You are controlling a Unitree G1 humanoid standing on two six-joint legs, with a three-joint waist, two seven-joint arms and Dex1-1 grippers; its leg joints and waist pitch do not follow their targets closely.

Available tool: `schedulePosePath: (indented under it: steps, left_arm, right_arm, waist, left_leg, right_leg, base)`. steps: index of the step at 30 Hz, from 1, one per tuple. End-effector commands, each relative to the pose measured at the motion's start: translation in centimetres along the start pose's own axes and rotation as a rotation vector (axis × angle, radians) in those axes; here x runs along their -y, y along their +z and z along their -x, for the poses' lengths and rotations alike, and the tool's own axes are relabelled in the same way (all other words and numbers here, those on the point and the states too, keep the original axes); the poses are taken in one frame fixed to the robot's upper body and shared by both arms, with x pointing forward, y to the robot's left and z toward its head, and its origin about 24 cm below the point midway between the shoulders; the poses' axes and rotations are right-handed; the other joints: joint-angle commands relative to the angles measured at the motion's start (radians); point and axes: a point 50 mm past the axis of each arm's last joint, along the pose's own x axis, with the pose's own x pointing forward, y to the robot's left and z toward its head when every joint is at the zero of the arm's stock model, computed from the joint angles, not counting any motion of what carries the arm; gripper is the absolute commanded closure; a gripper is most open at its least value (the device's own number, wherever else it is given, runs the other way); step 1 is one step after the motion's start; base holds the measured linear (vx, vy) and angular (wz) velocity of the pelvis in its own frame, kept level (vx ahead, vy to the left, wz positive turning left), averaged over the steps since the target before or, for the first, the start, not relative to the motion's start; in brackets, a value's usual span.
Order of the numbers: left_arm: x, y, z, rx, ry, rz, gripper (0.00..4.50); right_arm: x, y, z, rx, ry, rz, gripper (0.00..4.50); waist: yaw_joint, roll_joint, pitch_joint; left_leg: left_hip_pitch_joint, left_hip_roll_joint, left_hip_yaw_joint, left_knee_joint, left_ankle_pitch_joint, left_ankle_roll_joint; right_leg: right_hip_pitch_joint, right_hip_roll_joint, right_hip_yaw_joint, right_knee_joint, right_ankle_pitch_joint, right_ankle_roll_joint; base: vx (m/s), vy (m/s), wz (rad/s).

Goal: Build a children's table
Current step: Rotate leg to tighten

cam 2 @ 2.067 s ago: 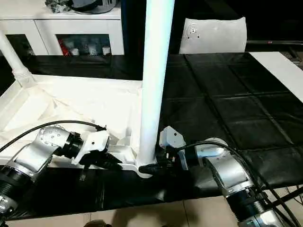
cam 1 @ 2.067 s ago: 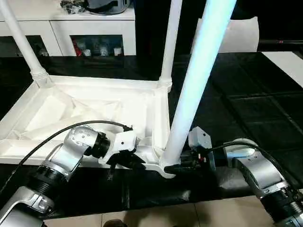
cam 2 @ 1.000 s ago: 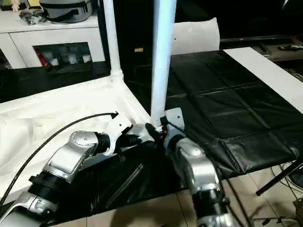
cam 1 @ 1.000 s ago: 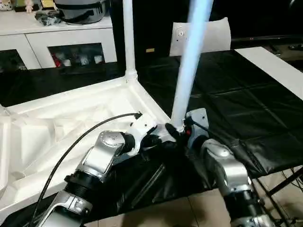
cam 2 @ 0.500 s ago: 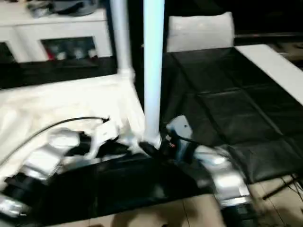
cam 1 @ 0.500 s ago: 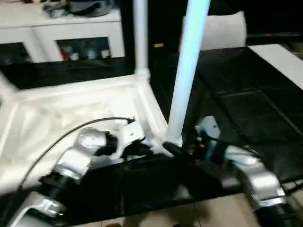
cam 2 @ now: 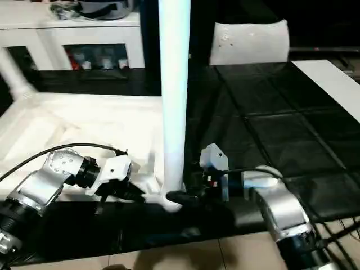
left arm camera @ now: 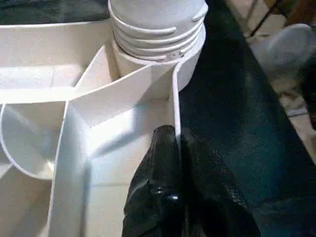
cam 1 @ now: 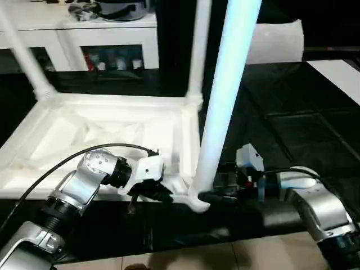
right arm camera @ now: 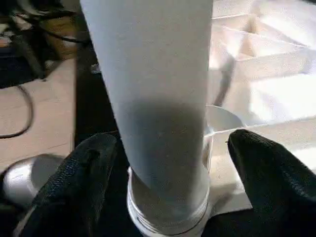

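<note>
Head views: the children's table (cam 1: 112, 132) lies upside down on the black bench (cam 1: 292, 129), ribbed underside up. Three legs stand upright in corner sockets; the near leg (cam 1: 222, 107) rises at the front corner. The left gripper (cam 1: 160, 194) sits at the front rim; the right gripper (cam 1: 216, 197) is at the near leg's base.

Left wrist view: jaws together, clamped on the thin rim wall (left arm camera: 174, 106) below the threaded socket.

Right wrist view: jaws apart, one finger (right arm camera: 84, 177) on each side of the leg, not touching it.
</note>
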Motion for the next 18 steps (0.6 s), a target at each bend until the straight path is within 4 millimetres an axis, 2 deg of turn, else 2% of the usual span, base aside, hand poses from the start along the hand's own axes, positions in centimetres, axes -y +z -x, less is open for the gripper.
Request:
schedulePosePath:
  steps: [1,3,4,8,9,12,15,18]
  left_arm:
    - [0.17,0.39,-0.57,-0.031,-0.085,-0.047,4.5]
    - [0.13,0.38,-0.56,-0.033,-0.087,-0.05,4.5]
    - [0.08,0.39,-0.56,-0.035,-0.086,-0.053,4.5]
    - [-0.06,0.33,-0.48,-0.039,-0.083,-0.06,4.5]
    - [-0.09,0.31,-0.45,-0.04,-0.081,-0.06,4.5]
    - [-0.15,0.23,-0.38,-0.041,-0.077,-0.062,4.5]
    - [-0.16,0.18,-0.38,-0.041,-0.073,-0.063,4.5]
    - [-0.2,0.1,-0.39,-0.042,-0.067,-0.063,4.5]
  right_arm:
    - [-0.08,0.43,-0.07,-0.002,0.06,-0.01,0.89]
    - [-0.12,0.43,-0.07,-0.004,0.08,-0.018,1.11]
    - [-0.14,0.41,-0.06,-0.009,0.09,-0.019,1.23]
    - [-0.21,0.27,-0.13,-0.023,0.121,-0.027,1.58]
    - [-0.22,0.23,-0.19,-0.025,0.123,-0.027,1.58]
    - [-0.23,0.13,-0.29,-0.029,0.133,-0.028,1.88]
    - [-0.3,0.08,-0.33,-0.03,0.139,-0.03,2.13]
    - [-0.43,0.0,-0.41,-0.031,0.147,-0.033,2.18]
  waist:
    - [-0.004,-0.007,-0.059]
    - [-0.003,-0.007,-0.06]
    - [-0.002,-0.012,-0.061]
    - [0.001,-0.015,-0.06]
    - [0.001,-0.013,-0.059]
    - [0.004,-0.016,-0.06]
    - [0.007,-0.015,-0.062]
    - [0.008,-0.014,-0.062]
  left_leg:
    - [0.002,0.037,-0.006,-0.071,-0.133,0.063]
    - [0.003,0.038,-0.005,-0.07,-0.135,0.06]
    - [0.002,0.037,-0.005,-0.07,-0.135,0.059]
    - [0.004,0.037,-0.004,-0.071,-0.156,0.045]
    - [0.005,0.036,-0.004,-0.071,-0.16,0.044]
    - [0.004,0.036,-0.005,-0.071,-0.159,0.04]
    - [0.003,0.036,-0.005,-0.071,-0.15,0.04]
    - [0.003,0.038,-0.005,-0.071,-0.145,0.041]
  right_leg:
    - [0.056,-0.07,0.071,-0.067,-0.307,-0.115]
    - [0.055,-0.071,0.072,-0.064,-0.287,-0.123]
    - [0.056,-0.071,0.072,-0.064,-0.279,-0.126]
    - [0.056,-0.073,0.071,-0.069,-0.316,-0.116]
    - [0.055,-0.073,0.071,-0.07,-0.325,-0.115]
    - [0.056,-0.073,0.071,-0.072,-0.342,-0.101]
    - [0.057,-0.073,0.07,-0.069,-0.326,-0.102]
    - [0.056,-0.072,0.071,-0.066,-0.301,-0.111]
  base:
    - [0.0,0.0,0.0]
    - [0.0,0.0,0.0]
    - [0.0,0.0,0.0]
    - [0.0,0.0,0.0]
    - [0.0,0.0,0.0]
    - [0.0,0.0,0.0]
    - [0.0,0.0,0.0]
    - [0.0,0.0,0.0]
